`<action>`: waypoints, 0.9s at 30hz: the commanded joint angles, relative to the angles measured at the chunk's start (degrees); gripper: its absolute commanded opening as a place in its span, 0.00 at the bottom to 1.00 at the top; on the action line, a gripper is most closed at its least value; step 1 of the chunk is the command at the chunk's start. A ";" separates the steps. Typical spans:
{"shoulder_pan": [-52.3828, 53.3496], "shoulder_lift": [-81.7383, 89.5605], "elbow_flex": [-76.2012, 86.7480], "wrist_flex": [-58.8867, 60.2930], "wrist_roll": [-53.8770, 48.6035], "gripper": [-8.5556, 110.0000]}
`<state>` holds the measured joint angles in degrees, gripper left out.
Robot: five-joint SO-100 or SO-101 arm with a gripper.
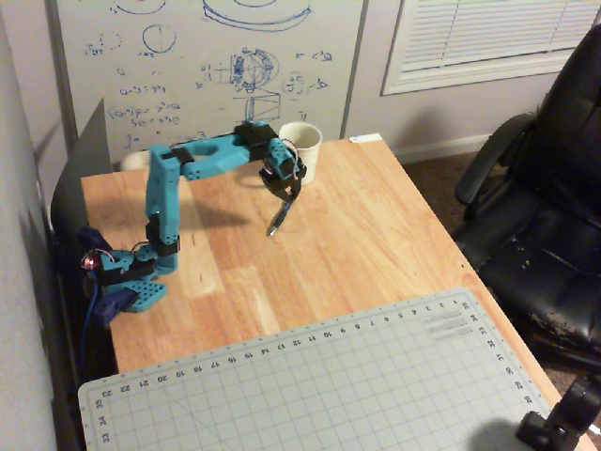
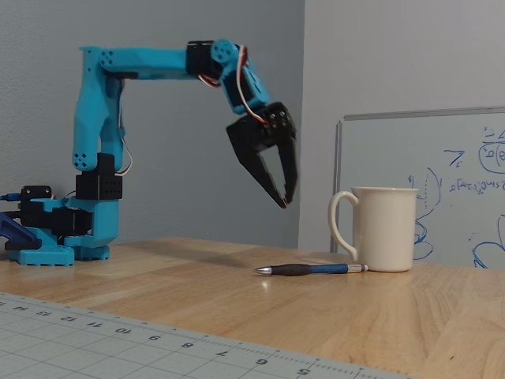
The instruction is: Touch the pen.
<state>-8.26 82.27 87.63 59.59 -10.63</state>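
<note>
The pen point(image 2: 312, 269) is slim and dark with a silvery tip. It lies flat on the wooden table, just left of the cream mug point(image 2: 385, 229) in a fixed view. In the higher fixed view the pen point(image 1: 275, 220) lies in front of the mug point(image 1: 300, 150). My gripper point(image 2: 285, 200) hangs above the pen with its black jaws pointing down, tips together and holding nothing. A clear gap of air separates the tips from the pen. In the higher fixed view the gripper point(image 1: 285, 194) sits over the pen's far end.
The blue arm base point(image 1: 136, 287) stands at the table's left edge. A grey cutting mat point(image 1: 319, 385) covers the near part of the table. A whiteboard point(image 1: 207, 66) stands behind, and a black office chair point(image 1: 545, 216) is beside the table's right edge.
</note>
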 commanded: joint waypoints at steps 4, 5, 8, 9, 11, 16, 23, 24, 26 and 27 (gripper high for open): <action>-4.66 -7.03 -11.25 -1.23 -0.09 0.08; -5.27 -8.26 -11.87 -1.23 0.09 0.08; -6.15 -11.95 -13.80 -1.23 0.00 0.08; -6.15 -13.10 -14.41 -1.23 0.00 0.08; -6.24 -15.21 -15.56 -1.23 -0.53 0.08; -6.24 -18.63 -18.46 -1.23 -0.62 0.08; -6.15 -20.04 -19.42 -0.79 -0.62 0.08; -6.15 -20.04 -19.25 -0.79 -0.62 0.08; -6.06 -20.04 -19.16 -0.62 -0.62 0.08; -6.06 -20.04 -19.07 -0.53 -0.62 0.08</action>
<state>-14.15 60.21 73.48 59.15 -10.63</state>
